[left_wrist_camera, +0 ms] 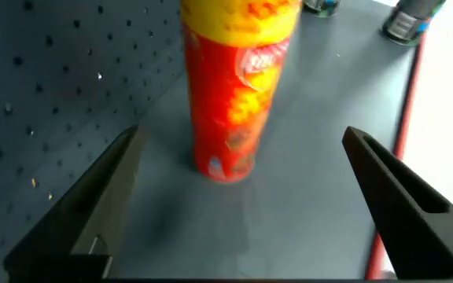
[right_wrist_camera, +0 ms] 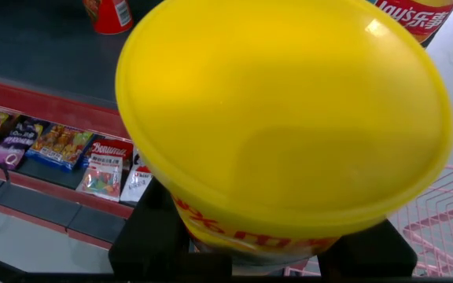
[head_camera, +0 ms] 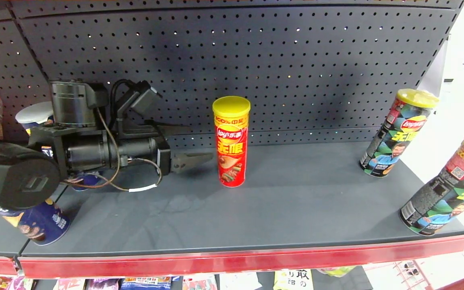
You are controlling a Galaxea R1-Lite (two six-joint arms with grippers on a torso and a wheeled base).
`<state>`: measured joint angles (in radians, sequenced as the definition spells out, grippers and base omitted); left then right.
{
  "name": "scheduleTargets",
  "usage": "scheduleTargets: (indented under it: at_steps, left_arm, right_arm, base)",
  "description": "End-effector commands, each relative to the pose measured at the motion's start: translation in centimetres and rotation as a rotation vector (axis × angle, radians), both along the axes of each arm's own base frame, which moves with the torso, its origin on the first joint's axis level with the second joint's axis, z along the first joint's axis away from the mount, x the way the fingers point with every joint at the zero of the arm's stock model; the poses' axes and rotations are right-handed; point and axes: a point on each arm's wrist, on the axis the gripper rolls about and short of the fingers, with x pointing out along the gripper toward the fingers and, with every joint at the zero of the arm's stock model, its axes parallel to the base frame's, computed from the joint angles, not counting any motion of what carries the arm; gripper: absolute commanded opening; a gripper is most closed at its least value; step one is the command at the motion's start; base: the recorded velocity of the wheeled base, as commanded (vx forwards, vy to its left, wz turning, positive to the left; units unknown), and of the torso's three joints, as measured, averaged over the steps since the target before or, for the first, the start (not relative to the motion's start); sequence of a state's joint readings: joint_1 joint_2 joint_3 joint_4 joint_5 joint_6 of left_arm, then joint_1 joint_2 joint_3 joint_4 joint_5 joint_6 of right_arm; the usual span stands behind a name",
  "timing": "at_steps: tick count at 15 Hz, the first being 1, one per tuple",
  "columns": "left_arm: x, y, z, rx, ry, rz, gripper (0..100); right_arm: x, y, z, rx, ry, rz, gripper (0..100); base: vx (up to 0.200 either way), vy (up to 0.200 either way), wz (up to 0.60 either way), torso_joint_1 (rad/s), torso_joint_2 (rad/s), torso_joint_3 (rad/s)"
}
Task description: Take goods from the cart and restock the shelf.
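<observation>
Restocking shelf (head_camera: 296, 201): my left fingers (head_camera: 191, 159) open, red can (head_camera: 230, 141) upright just off tips at 3 o'clock, untouched. My right fingers (right_wrist_camera: 156, 236) grip yellow-lidded can (right_wrist_camera: 281, 102). Next, likely: move left further in, seat that can upright.

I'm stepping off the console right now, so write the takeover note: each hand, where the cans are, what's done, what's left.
Left hand: open, empty, over the shelf just left of the upright red can, not touching it.
Right hand: shut on a yellow-lidded dark can, held in front of the shelf.
Done: red can and two other dark cans, at the right, are on the shelf.
Left: set the held can upright on the shelf and release it.
</observation>
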<state>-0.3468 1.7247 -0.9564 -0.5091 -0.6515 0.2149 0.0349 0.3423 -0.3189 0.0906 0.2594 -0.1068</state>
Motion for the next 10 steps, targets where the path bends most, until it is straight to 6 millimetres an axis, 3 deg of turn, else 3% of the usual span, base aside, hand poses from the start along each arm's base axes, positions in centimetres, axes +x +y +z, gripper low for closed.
scheduleTargets:
  at_steps: [1, 10]
  left_arm:
    - [1.6, -1.3, -0.8, 0.004, 0.013, -0.023, 100]
    - [5.8, -3.4, -0.2, -0.027, -0.047, -0.065, 100]
  right_arm:
    - [0.0, 0.0, 0.0, 0.0, -0.002, 0.0, 0]
    - [-0.1, 0.0, 0.0, -0.001, -0.002, -0.003, 0]
  base:
    - [0.0, 0.0, 0.0, 0.0, 0.0, 0.0]
    - [0.0, 0.0, 0.0, 0.0, 0.0, 0.0]
